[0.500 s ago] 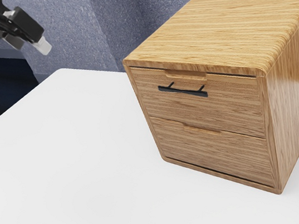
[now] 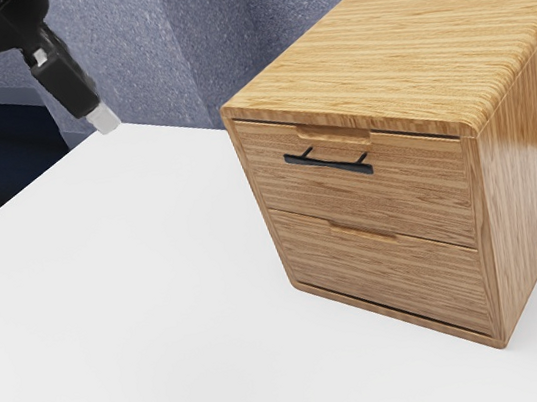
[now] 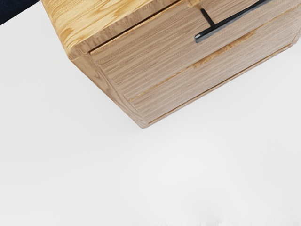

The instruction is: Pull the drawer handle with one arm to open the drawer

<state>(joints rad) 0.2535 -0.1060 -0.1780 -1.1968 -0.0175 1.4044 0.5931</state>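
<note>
Glossy black arm [image 2: 4,23], slim black gripper [image 2: 100,116] (pale grey tip), sm. silver fitting [image 2: 40,56] nr wrist

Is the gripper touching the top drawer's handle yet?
Apart. The exterior view shows the gripper high at its left, with a broad stretch of table between it and the black handle.

You have the cabinet [image 2: 408,49] standing on the table [image 2: 114,315], toward the exterior view's right. Its 2 drawers stack on the front face: the upper drawer [image 2: 398,187] carries the handle [image 2: 329,163] (near its top edge), with the lower drawer [image 2: 390,269] beneath. Your gripper [image 2: 99,115] hangs over the table's far edge at the exterior view's upper left, well apart from the handle, with the wall [image 2: 173,33] behind.
</note>
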